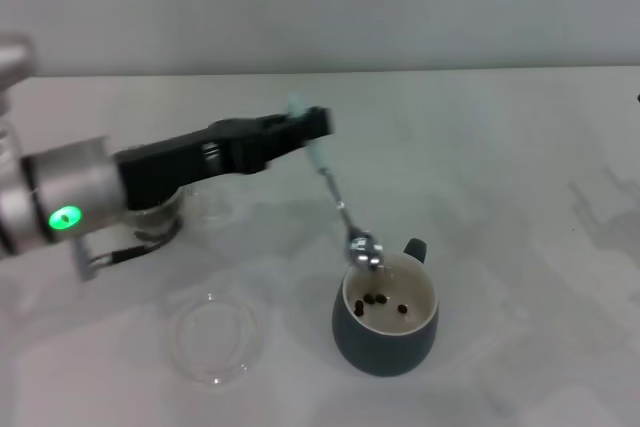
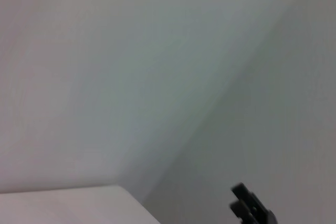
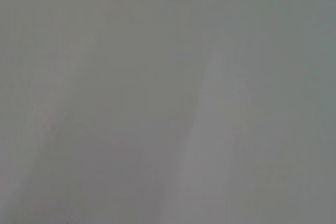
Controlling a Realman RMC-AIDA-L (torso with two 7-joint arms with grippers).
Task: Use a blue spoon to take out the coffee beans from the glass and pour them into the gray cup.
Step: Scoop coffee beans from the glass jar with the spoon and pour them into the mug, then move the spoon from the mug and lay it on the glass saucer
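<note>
The left gripper [image 1: 312, 127] is clamped on the pale handle of the blue spoon [image 1: 340, 209], which slants down so its metal bowl sits just over the rim of the gray cup [image 1: 385, 342]. A few coffee beans [image 1: 380, 302] lie on the cup's cream floor. The glass [image 1: 160, 215] stands behind the left arm, mostly hidden. A shallow clear dish [image 1: 212, 335] rests near the cup on the white table [image 1: 520, 167]. The right gripper is out of the head camera's sight.
</note>
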